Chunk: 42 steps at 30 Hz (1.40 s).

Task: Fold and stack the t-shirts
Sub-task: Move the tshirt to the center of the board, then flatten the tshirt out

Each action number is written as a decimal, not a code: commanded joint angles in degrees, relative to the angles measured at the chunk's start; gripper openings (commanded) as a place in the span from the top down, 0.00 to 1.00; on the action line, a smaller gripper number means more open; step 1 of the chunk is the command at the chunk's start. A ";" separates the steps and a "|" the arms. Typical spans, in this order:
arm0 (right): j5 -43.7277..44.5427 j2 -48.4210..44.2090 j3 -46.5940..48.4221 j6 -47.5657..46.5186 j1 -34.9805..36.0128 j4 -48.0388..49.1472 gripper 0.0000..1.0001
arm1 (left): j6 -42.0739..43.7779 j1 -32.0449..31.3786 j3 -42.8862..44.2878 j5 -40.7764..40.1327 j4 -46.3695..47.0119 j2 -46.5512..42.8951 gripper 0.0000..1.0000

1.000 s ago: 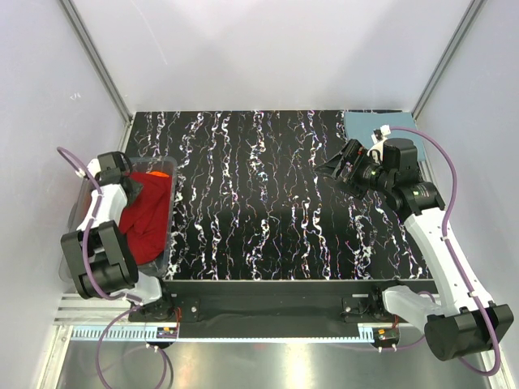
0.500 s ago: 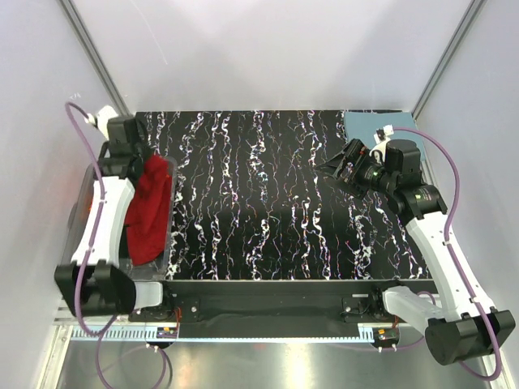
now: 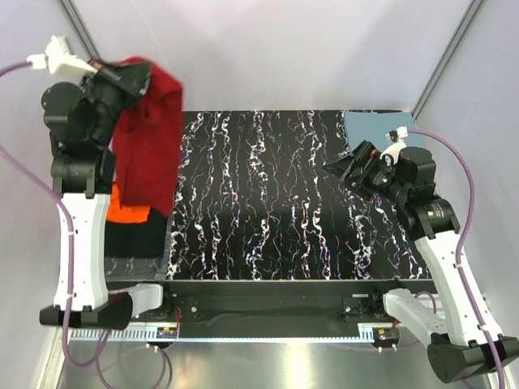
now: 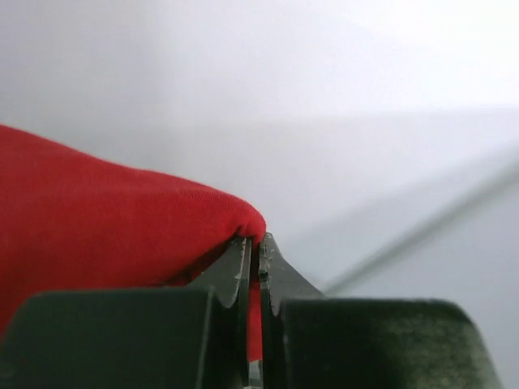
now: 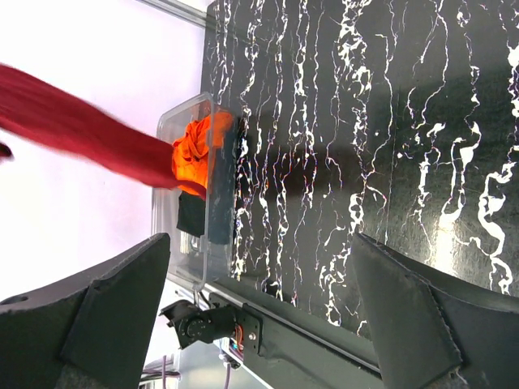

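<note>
My left gripper (image 3: 136, 76) is raised high over the back left corner, shut on a fold of the deep red t-shirt (image 3: 150, 142), which hangs down from it toward the bin. In the left wrist view the jaws (image 4: 256, 245) pinch red cloth (image 4: 97, 219) between them. The orange t-shirt (image 3: 130, 207) lies bunched in the clear bin (image 3: 167, 243). A teal-blue t-shirt (image 3: 375, 126) lies flat at the table's back right corner. My right gripper (image 3: 340, 168) hovers open above the right side of the table, holding nothing. Its wrist view shows the red t-shirt (image 5: 81, 130) and the orange t-shirt (image 5: 195, 154).
The clear plastic bin (image 5: 212, 203) stands off the table's left edge with a dark item (image 3: 122, 239) in it under the orange shirt. The black marbled table (image 3: 276, 203) spans the middle. White walls close in on three sides.
The left arm has swung up and back, pulling the red t-shirt out of the bin and uncovering the orange one. The right arm has shifted only slightly.
</note>
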 commanded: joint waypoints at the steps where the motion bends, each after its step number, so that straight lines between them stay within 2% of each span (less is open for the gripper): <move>1: 1.08 -0.94 1.09 0.13 0.05 1.99 0.00 | -6.72 -5.32 7.11 20.31 11.48 3.62 1.00; 3: 1.60 -1.56 0.83 0.39 0.05 2.08 0.00 | -6.36 -9.63 7.92 21.63 14.81 3.36 1.00; 5: 2.39 -2.35 0.39 1.18 0.05 2.08 0.00 | -6.28 -12.35 4.59 22.78 20.24 1.88 1.00; 10: 2.57 -2.61 -1.45 4.26 0.05 1.99 0.01 | -7.50 -13.33 -5.77 25.59 23.08 -1.46 1.00; 11: 3.09 -2.88 -2.07 4.78 0.14 1.82 0.01 | -7.68 -14.20 -13.45 25.95 24.04 -3.56 1.00; 13: 4.15 -3.14 -4.52 5.49 0.05 1.82 0.01 | -6.37 -16.22 -22.71 24.29 23.79 -5.85 1.00; 14: 5.02 -3.14 -5.49 5.58 0.05 1.73 0.02 | -5.23 -18.32 -31.81 22.71 22.31 -7.61 1.00; 15: 5.29 -2.97 -6.46 5.58 0.05 1.56 0.02 | -4.52 -19.12 -36.25 22.52 21.86 -8.23 0.96; 16: 5.47 -2.70 -8.38 5.41 0.05 1.38 0.02 | -3.99 -19.74 -44.04 21.91 20.90 -8.68 0.89; 17: 5.82 -1.83 -9.36 5.32 0.05 1.20 0.03 | -3.73 -20.70 -47.51 20.95 17.49 -8.85 0.81; 20: 7.04 0.71 -13.57 5.05 0.05 0.68 0.04 | -1.54 -21.76 -57.90 18.84 13.53 -7.98 0.74; 23: 8.89 4.66 -17.88 6.28 -0.04 0.67 0.06 | 2.42 -22.03 -61.08 14.79 7.64 -8.32 0.66; 24: 9.59 6.07 -19.02 6.72 0.05 0.76 0.08 | 4.08 -22.12 -60.99 12.70 6.14 -8.59 0.56; 26: 11.70 10.28 -19.21 7.78 0.05 0.59 0.08 | 6.72 -22.29 -59.85 9.54 2.80 -9.38 0.50; 27: 12.49 11.78 -18.52 8.04 0.05 0.67 0.09 | 7.52 -22.30 -59.24 8.56 1.74 -9.30 0.41; 29: 15.38 15.56 -17.20 8.31 0.05 0.68 0.09 | 9.01 -22.29 -57.48 6.97 0.07 -8.16 0.36; 32: 20.91 20.13 -13.68 8.04 -0.82 0.50 0.11 | 10.69 -22.30 -55.63 6.53 -0.73 -4.04 0.34; 37: 26.64 26.99 -8.67 11.47 -7.33 0.41 0.18 | 9.90 -22.38 -54.58 8.19 0.84 3.61 0.34; 42: 28.32 36.48 -3.75 9.10 -8.74 2.60 0.21 | 8.76 -24.05 -54.40 7.67 1.64 9.42 0.34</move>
